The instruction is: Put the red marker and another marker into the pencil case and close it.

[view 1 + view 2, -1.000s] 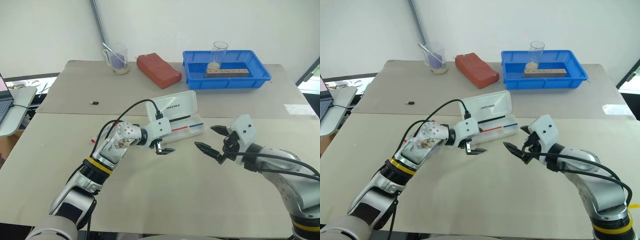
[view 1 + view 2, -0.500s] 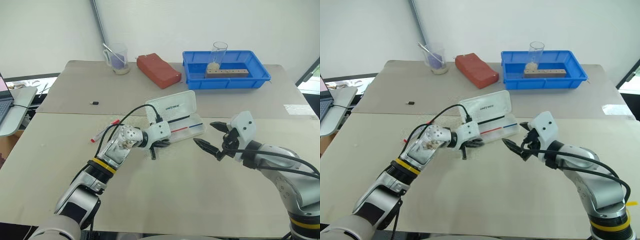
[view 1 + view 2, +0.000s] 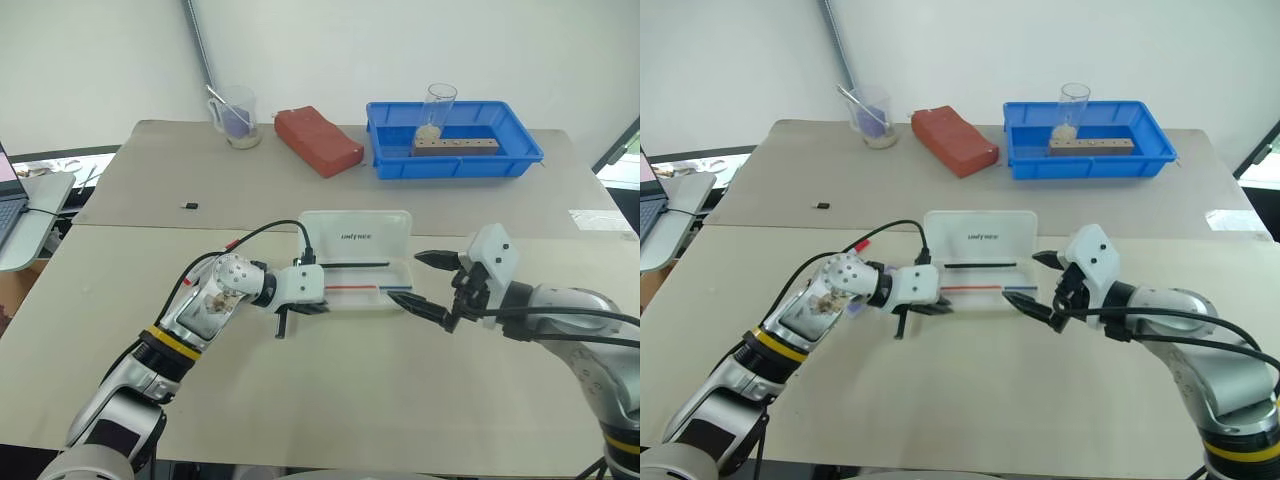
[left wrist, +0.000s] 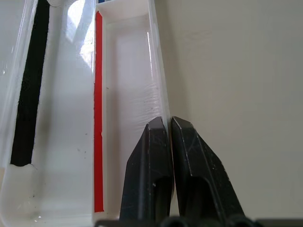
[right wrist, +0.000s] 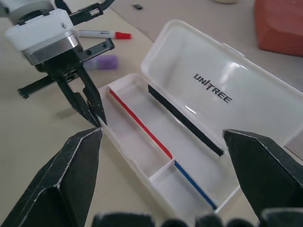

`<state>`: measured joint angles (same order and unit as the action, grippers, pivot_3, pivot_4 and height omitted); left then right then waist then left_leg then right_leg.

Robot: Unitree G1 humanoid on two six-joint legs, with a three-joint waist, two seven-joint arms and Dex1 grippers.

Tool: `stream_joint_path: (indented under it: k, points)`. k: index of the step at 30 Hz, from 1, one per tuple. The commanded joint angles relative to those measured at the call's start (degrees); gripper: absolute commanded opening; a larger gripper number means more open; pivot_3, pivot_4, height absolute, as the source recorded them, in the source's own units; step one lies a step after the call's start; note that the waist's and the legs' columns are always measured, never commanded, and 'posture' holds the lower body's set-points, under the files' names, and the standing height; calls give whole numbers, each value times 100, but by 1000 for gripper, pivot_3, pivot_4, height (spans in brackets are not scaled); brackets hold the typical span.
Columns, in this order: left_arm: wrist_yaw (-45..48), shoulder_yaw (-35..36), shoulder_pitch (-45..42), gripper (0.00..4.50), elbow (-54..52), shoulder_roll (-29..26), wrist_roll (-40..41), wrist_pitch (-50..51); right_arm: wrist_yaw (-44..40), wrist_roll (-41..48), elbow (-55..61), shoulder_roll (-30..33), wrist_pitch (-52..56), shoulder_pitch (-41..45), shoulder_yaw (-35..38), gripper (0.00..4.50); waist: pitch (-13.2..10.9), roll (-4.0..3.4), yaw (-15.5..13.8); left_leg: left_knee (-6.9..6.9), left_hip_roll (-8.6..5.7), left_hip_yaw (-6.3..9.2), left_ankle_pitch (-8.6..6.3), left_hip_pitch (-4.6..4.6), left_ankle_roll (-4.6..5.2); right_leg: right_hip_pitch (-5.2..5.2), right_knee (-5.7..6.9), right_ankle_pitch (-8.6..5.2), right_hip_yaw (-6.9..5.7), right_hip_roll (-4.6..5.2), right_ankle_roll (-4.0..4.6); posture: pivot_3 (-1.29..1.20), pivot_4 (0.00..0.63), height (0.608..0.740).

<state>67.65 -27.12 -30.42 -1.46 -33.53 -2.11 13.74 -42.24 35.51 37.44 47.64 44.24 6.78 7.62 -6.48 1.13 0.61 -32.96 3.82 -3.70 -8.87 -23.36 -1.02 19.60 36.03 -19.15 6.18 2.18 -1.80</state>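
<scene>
The pencil case lies open near the middle of the bench, marked with thin strips (black, red, blue) but holding neither marker. The red marker and the purple marker lie on the bench beside the left arm, toward the bench's left edge. The left gripper is pinched together on the case's front wall at its left end; the right gripper hangs spread wide at its right end. Loading and closing remain to be done.
</scene>
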Motion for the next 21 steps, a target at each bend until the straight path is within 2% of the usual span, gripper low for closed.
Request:
stream_joint_path:
  k: [1,7,14,17,21]
  points:
    - [78,-3,213,49,-559,-157,2,-13,-335,305,349,233,29,-258,217,4500,-2,3,8,0,1,2,0,2,0,-4,-2,-1,-4,0,2,0,150,740]
    - [-144,-98,631,49,-853,-260,-289,158,-609,408,670,464,-80,-817,237,4500,-6,11,10,-3,2,14,0,6,1,-14,-2,-3,-14,0,3,0,150,740]
    - [-163,-132,761,49,-1002,-297,-352,203,-607,289,560,415,-234,-805,179,4500,-6,10,6,-8,2,22,0,14,1,-29,-4,-6,-25,2,2,0,150,740]
    - [-120,-93,717,1099,-972,-319,-341,140,-628,225,449,408,-306,-787,154,4500,-6,10,9,-8,1,23,0,13,1,-29,-4,-6,-27,2,4,0,150,740]
    - [-77,-25,566,2941,-988,-390,-355,-261,-694,125,353,452,-383,-796,103,4500,-6,10,10,-8,2,26,0,13,1,-30,-4,-7,-30,2,5,0,150,740]
